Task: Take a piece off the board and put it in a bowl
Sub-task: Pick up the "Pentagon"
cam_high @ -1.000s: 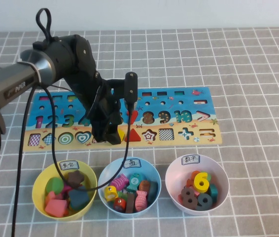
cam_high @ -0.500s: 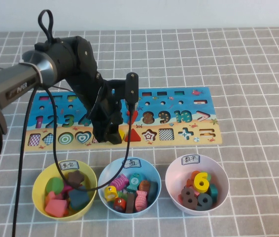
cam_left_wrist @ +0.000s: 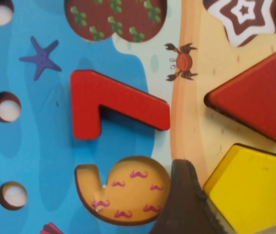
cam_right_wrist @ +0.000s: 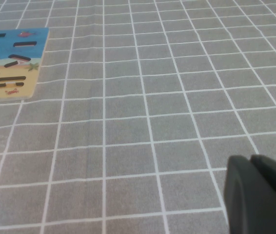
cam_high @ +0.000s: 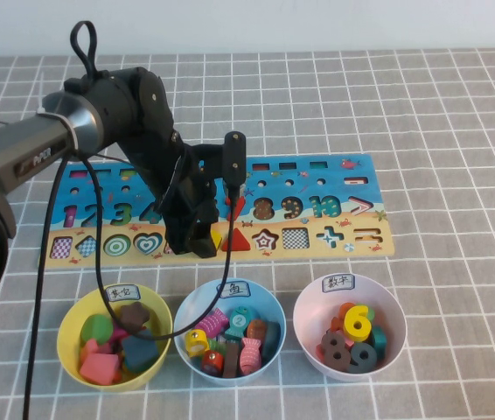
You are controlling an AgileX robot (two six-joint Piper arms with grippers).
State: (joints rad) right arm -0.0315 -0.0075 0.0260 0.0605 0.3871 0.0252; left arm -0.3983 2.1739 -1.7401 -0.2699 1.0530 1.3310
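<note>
Your left gripper stands low over the near row of the board, its jaws spread wide and grasping nothing. The piece, a flat yellow pentagon with a plain matte top and darker side edges, sits at its slot in that row, just left of the red triangle; in the left wrist view one dark fingertip rests against its edge, beside the empty slot for a six. The red 7 lies in the number row just beyond. From the high view, the arm covers most of the pentagon, leaving only a yellow sliver. The yellow bowl, labelled on its far rim and holding several coloured blocks, stands nearest you on the left, with a light blue bowl and a pale pink-white bowl to its right. Your right gripper hovers over bare grey checked cloth, well right of the board; its claw is clenched, holding nothing.
</note>
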